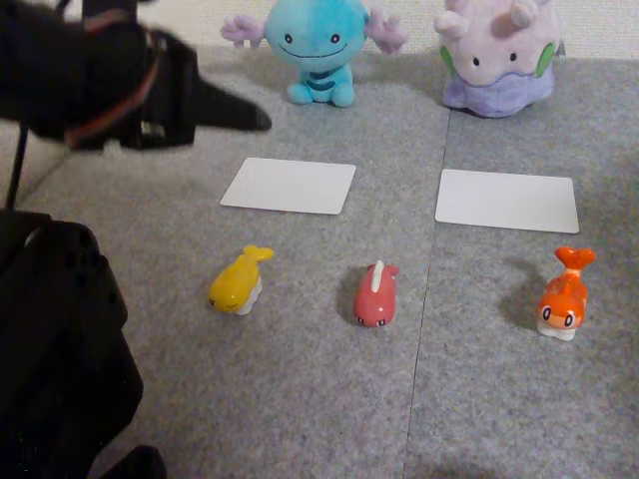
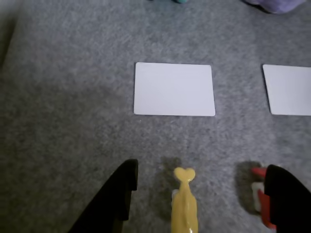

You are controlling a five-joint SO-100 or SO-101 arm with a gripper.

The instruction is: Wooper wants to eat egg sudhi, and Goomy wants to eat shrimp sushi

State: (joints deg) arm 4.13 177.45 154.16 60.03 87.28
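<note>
Wooper (image 1: pixel 315 45), the light-blue plush, sits at the back with a white card (image 1: pixel 290 186) in front of it. Goomy (image 1: pixel 499 55), the lilac plush, sits to its right behind a second white card (image 1: pixel 507 201). In front lie the yellow egg sushi (image 1: pixel 240 281) on the left and the orange shrimp sushi (image 1: pixel 566 296) on the right. My black gripper (image 1: pixel 255 120) hangs in the air at the upper left. In the wrist view the gripper (image 2: pixel 202 167) is open, and the egg sushi (image 2: pixel 184 204) lies on the carpet below, between the two fingers (image 2: pixel 119 199), untouched.
A pink-red fish figure (image 1: pixel 376 296) with a white stripe lies between the yellow and orange ones; in the wrist view this red figure (image 2: pixel 260 199) is partly behind my right finger. The arm's black base (image 1: pixel 55 349) takes up the lower left. Grey carpet (image 1: pixel 300 399) covers the floor.
</note>
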